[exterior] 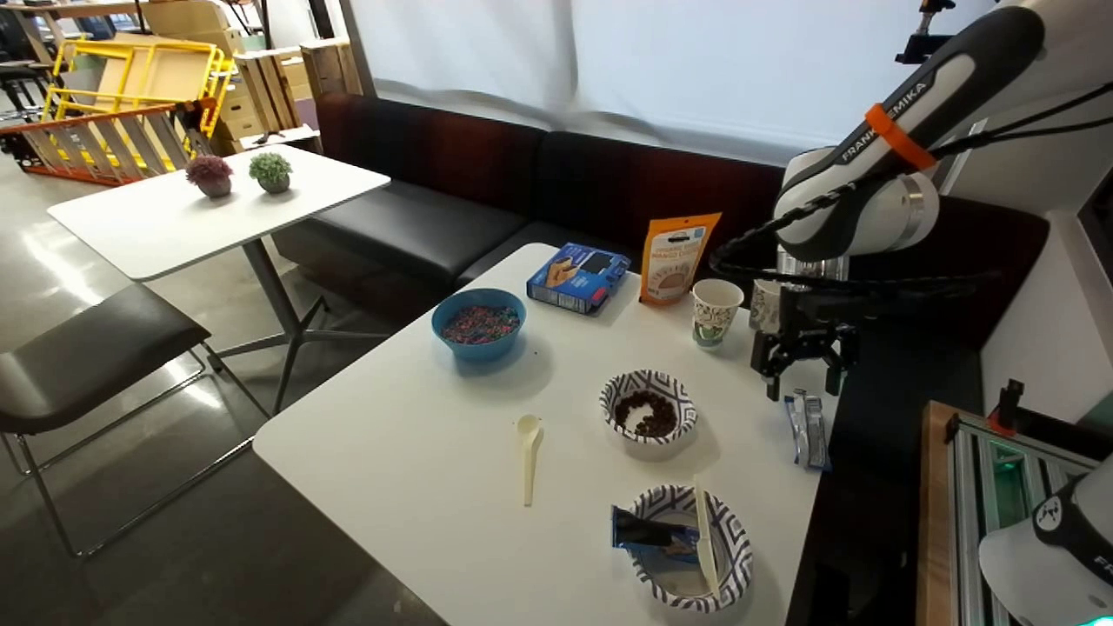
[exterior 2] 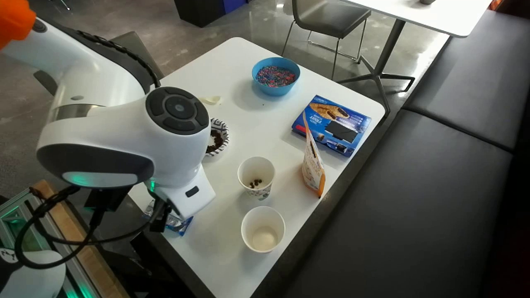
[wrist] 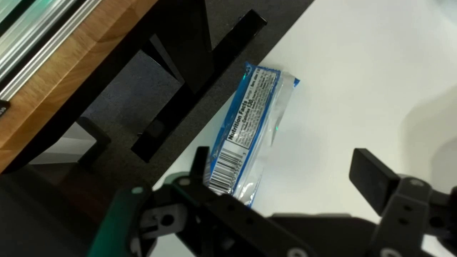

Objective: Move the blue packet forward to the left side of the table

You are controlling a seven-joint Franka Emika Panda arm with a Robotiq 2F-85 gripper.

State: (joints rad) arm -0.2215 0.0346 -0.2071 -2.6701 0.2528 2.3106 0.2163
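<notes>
Above the blue packet [wrist: 246,125], with no contact visible: the gripper [exterior: 803,385], wide apart at the jaws, holding nothing.

Beneath the packet, the white table [exterior: 417,452]; close along one long side of it, the table's edge; across the gap on that same side, a wooden board [wrist: 86,46]. Lies flat, label up, and at the end farther from the gripper seems to poke a corner out past the edge. On the packet's opposite side, well apart, a patterned bowl [exterior: 613,398] of brown pieces.

Runs lengthwise away from the jaws, with the nearer end partly hidden by the gripper in the wrist view. Sits crosswise to the closing line, though not quite square: likely calls for a small turn of the wrist before pinching across the narrow width. Looks nearer, in that view, to the jaw on the packet's edge side than to the jaw on its bowl side; hard to judge the true offset at that slant. May need a slight shift of the jaws toward the packet's edge side, then toward its middle, then down. Could, if nudged by a badly placed jaw, slip farther over the edge. Once gripped, likely has to go forward off its bowl side, away from the edge.
</notes>
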